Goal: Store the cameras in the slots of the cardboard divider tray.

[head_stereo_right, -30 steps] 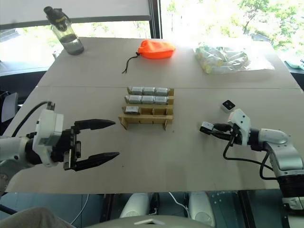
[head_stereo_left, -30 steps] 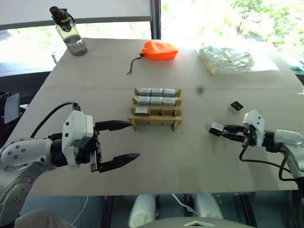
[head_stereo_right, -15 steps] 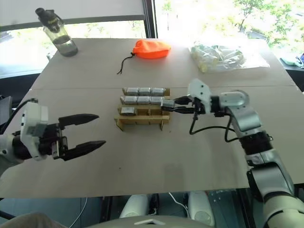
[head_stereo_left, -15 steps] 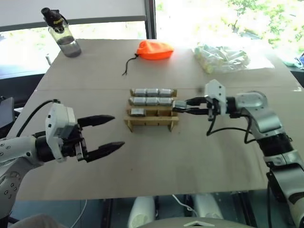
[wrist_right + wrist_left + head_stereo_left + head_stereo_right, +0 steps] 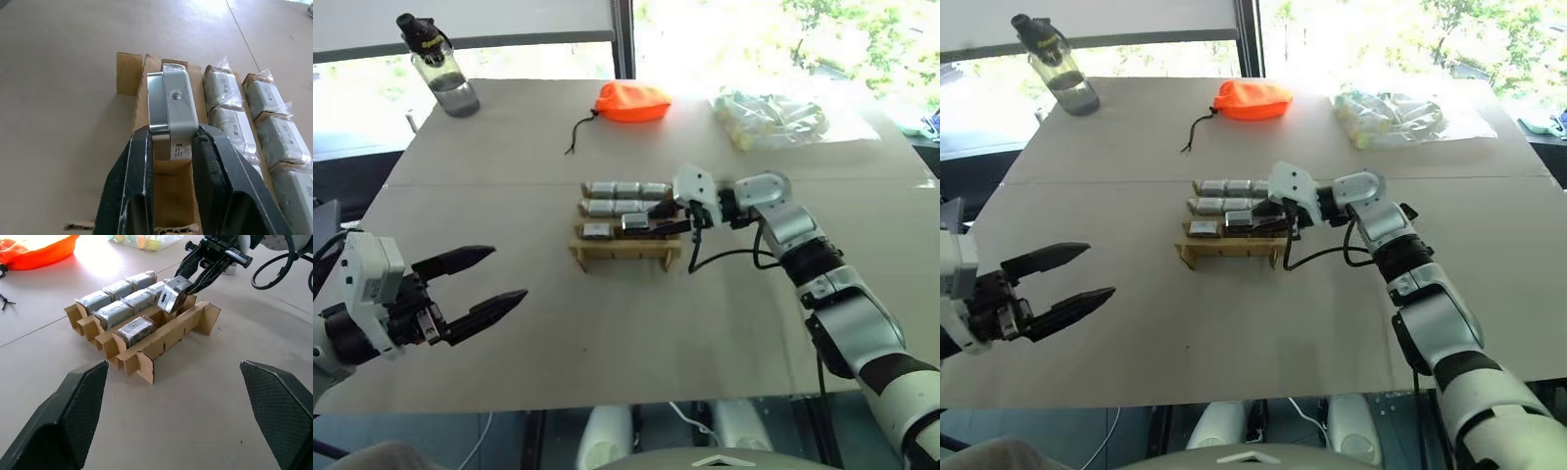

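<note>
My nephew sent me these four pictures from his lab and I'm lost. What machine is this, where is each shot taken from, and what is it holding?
It is a humanoid robot with two arms, each ending in a gripper with two black fingers. Two pictures come from cameras on its head, looking down over a table. The other two come from cameras on its wrists, looking along the fingers.

On the table stands a cardboard divider tray, with seven wrapped cameras already in its slots. Farther back are an orange pouch, a clear bag of pale items and a water bottle.

The right gripper is shut on a silver camera, holding it just above the tray's third row. The left gripper hangs open to the left of the tray, holding nothing.
</note>
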Action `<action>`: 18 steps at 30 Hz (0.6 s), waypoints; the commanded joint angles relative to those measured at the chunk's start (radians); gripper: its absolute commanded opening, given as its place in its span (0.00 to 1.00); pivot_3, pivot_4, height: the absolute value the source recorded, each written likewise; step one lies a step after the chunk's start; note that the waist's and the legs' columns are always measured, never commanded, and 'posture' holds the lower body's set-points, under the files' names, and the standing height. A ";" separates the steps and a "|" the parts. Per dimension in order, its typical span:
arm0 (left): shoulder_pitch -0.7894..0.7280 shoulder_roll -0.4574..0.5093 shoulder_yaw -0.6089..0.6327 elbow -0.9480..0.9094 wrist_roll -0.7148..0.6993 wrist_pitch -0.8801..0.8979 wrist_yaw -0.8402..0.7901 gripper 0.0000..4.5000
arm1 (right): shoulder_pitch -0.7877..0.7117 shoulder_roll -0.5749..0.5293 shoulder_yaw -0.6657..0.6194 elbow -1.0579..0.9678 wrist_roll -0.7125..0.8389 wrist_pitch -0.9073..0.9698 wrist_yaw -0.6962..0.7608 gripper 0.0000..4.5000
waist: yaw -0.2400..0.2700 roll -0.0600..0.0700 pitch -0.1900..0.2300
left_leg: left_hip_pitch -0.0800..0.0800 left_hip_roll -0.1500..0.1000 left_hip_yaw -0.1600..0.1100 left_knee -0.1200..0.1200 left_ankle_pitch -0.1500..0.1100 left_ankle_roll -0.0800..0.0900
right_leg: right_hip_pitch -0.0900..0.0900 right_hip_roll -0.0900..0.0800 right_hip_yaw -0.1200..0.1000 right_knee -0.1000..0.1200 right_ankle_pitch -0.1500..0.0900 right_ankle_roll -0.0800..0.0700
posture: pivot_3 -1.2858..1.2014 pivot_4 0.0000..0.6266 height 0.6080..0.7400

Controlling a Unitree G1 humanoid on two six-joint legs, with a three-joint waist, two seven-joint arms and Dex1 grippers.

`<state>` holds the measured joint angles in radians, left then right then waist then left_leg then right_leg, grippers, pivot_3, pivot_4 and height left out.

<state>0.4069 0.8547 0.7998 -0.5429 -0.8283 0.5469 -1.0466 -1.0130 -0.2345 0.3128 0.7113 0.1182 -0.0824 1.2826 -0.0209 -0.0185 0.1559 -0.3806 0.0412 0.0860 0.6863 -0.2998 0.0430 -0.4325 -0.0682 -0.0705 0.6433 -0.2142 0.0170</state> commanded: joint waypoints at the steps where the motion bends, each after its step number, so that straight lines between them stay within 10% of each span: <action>1: 0.017 -0.011 0.058 -0.034 -0.016 -0.011 -0.002 1.00 | -0.047 0.024 -0.022 0.050 -0.013 -0.052 -0.003 0.12 | -0.001 0.000 0.000 | 0.000 0.000 0.000 0.000 0.000 0.000 | 0.000 0.000 0.000 0.000 0.000 0.000 | 0.52 0.24 1.00; 18: 0.030 -0.021 0.072 -0.009 -0.008 -0.039 -0.036 1.00 | -0.070 0.071 -0.018 0.177 -0.111 -0.076 -0.048 0.12 | -0.017 0.000 0.000 | -0.001 0.000 -0.002 0.000 0.000 -0.001 | 0.000 -0.002 0.000 0.000 0.000 0.000 | 0.52 0.24 1.00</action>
<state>0.4422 0.8348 0.8521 -0.5521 -0.8283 0.5293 -1.0737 -1.0724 -0.1554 0.3133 0.9003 0.0090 -0.1679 1.2406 -0.0376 -0.0182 0.1560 -0.3813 0.0408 0.0835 0.6861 -0.2994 0.0422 -0.4320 -0.0702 -0.0706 0.6430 -0.2142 0.0167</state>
